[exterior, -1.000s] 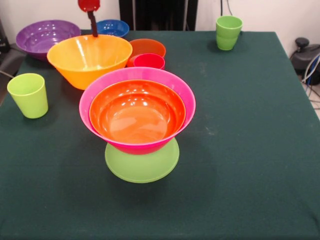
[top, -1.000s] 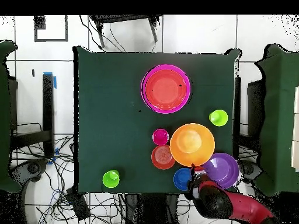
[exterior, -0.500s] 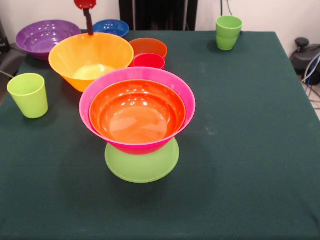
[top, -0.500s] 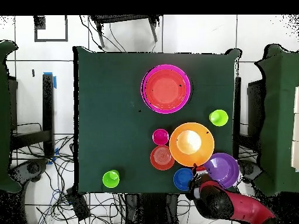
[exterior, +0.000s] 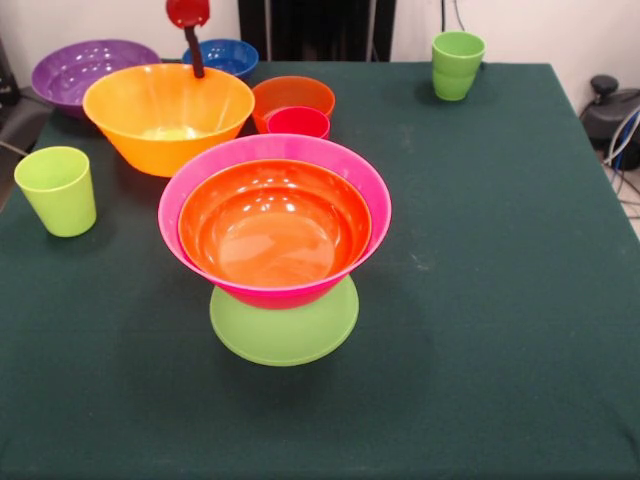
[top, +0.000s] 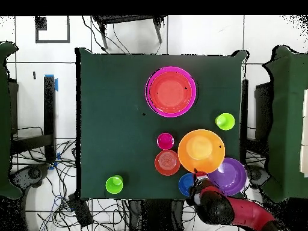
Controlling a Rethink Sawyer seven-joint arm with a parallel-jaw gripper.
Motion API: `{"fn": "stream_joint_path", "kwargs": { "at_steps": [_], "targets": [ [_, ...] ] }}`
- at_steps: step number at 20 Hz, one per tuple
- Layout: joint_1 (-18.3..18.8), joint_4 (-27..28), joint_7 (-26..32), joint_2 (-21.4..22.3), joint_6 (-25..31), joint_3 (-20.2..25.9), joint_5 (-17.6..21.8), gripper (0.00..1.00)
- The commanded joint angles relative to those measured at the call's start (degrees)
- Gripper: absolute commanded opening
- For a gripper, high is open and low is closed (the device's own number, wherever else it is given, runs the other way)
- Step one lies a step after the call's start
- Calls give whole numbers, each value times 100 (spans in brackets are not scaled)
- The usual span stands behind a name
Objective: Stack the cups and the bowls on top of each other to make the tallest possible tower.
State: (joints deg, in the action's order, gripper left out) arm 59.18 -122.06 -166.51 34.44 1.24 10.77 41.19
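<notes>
The tower stands mid-table: a lime green bowl [exterior: 284,335] rim-down, the big pink bowl [exterior: 274,150] on it, an orange bowl [exterior: 275,225] nested inside. It also shows in the overhead view [top: 171,91]. My gripper [exterior: 197,68] comes down from the top edge and is shut on the far rim of the large yellow-orange bowl [exterior: 168,115], which overlaps the purple bowl [exterior: 80,68]. A red-pink cup [exterior: 298,122], a small dark orange bowl [exterior: 290,95] and a small blue bowl [exterior: 228,55] sit behind the tower.
One light green cup [exterior: 58,190] stands at the left edge, another [exterior: 457,64] at the far right corner. In the overhead view the yellow-orange bowl [top: 201,150] partly covers the purple bowl [top: 231,177] beside my arm [top: 228,210].
The yellow-orange bowl has gone from tilted to level and shifted towards the purple bowl, now overlapping it. My gripper barely moved.
</notes>
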Motion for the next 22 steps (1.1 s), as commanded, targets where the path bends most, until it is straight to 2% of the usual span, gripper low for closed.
{"fn": "stream_joint_path", "kwargs": {
  "at_steps": [1,7,8,22],
  "targets": [
    [-374,565,54,-447,-182,66,53,100],
    [-449,569,42,-412,-193,7,40,100],
    [-467,566,42,-398,-185,-9,37,0],
    [-632,653,54,-287,-156,-131,25,0]
  ]
}}
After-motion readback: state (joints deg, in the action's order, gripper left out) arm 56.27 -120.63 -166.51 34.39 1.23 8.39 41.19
